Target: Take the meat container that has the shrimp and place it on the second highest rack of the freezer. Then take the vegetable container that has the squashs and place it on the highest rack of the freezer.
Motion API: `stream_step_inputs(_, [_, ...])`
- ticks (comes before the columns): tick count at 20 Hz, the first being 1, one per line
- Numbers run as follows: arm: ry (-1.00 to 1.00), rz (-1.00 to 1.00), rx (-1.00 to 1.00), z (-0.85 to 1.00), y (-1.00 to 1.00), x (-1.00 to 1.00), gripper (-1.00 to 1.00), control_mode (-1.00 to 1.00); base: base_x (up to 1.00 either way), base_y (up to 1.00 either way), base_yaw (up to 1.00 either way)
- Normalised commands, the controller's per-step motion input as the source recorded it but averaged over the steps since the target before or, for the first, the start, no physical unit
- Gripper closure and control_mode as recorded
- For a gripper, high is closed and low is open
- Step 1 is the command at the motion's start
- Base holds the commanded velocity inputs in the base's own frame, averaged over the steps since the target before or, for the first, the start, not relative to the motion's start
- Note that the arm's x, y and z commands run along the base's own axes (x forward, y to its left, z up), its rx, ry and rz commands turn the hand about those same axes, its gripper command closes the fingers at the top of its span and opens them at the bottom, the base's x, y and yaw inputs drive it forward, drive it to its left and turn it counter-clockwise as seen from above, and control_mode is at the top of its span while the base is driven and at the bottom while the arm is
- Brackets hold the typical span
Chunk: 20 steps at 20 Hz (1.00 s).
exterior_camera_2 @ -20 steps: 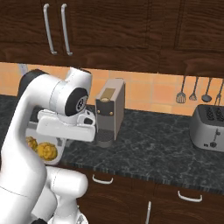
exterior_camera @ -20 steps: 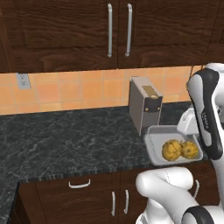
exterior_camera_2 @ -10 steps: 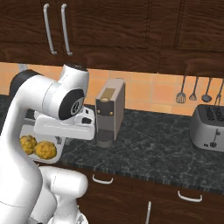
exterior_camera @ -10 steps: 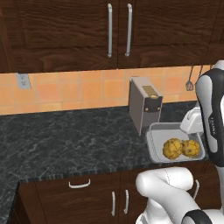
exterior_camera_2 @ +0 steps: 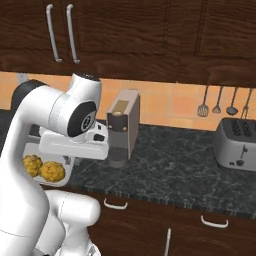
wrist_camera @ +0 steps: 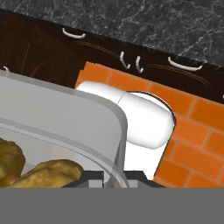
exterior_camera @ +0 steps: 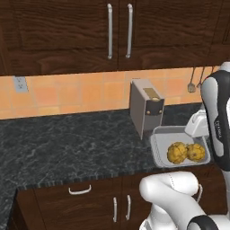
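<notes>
Clearly the gripper point(wrist_camera: 105, 177) is clamped on the right rim of the vegetable container point(exterior_camera: 158, 148), held in the air off the counter's point(exterior_camera: 67, 148) near edge beside the coffee machine point(exterior_camera: 146, 105); keep it level so the squashes point(exterior_camera: 186, 152) stay inside.

No text, label or number can be read anywhere except "FRANKA" on the robot arm.

Dark counter point(exterior_camera: 67, 139), coffee machine point(exterior_camera: 146, 107) standing on it (tan-topped), toaster point(exterior_camera_2: 235, 144) farther along, hanging utensils point(exterior_camera_2: 217, 102) above the counter.
</notes>
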Motion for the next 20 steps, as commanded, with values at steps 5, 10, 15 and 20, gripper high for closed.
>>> stream_step_inputs(5, [0.00,0.00,0.00,0.00,0.00,0.00,1.00,1.00,-0.69,-0.60,-0.14])
stream_step_inputs(10, [0.00,0.00,0.00,0.00,0.00,0.00,1.00,1.00,-0.52,-0.77,-0.13])
stream_step_inputs(15, [0.00,0.00,0.00,0.00,0.00,0.00,1.00,1.00,-0.01,-0.32,-0.70])
stream_step_inputs(20, [0.00,0.00,0.00,0.00,0.00,0.00,1.00,1.00,0.00,0.00,-0.84])
